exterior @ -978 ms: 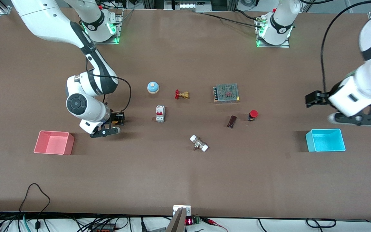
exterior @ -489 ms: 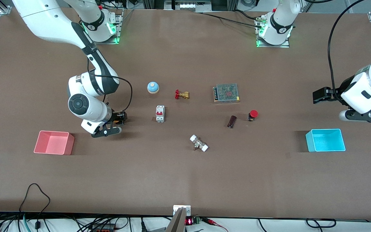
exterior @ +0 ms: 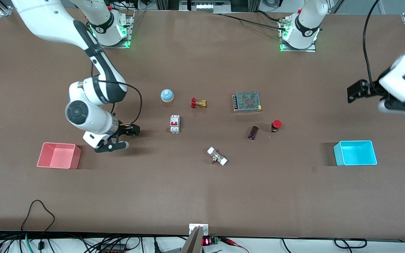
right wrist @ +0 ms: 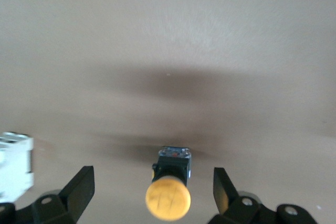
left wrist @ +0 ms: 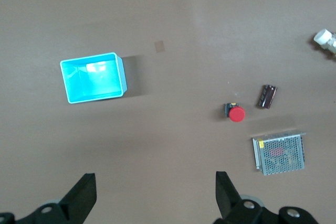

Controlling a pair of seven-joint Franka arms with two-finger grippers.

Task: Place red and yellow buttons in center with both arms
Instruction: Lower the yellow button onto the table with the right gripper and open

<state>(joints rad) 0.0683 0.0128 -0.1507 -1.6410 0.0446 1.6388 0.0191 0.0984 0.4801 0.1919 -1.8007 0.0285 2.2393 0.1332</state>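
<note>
The yellow button [right wrist: 169, 195] lies on its side on the brown table [exterior: 202, 189] between the fingers of my right gripper [right wrist: 153, 182]. The fingers are open and stand clear of it on both sides. In the front view this gripper [exterior: 133, 130] is low at the table, between the pink bin and the white breaker. The red button [exterior: 276, 125] sits on the table nearer the left arm's end and also shows in the left wrist view [left wrist: 235, 113]. My left gripper [exterior: 355, 92] is open and empty, held high over bare table at the left arm's end.
A blue dome bell [exterior: 167, 95], brass valve [exterior: 198, 103], white breaker [exterior: 174, 124], mesh power supply [exterior: 247, 101], dark cylinder [exterior: 253, 132] and white fitting [exterior: 217, 156] lie mid-table. The pink bin [exterior: 58, 155] and blue bin [exterior: 355, 153] stand at the two ends.
The left arm has lifted and swung from beside the blue bin toward its base. The right wrist has shifted slightly toward the pink bin; its gripper stays at the yellow button.
</note>
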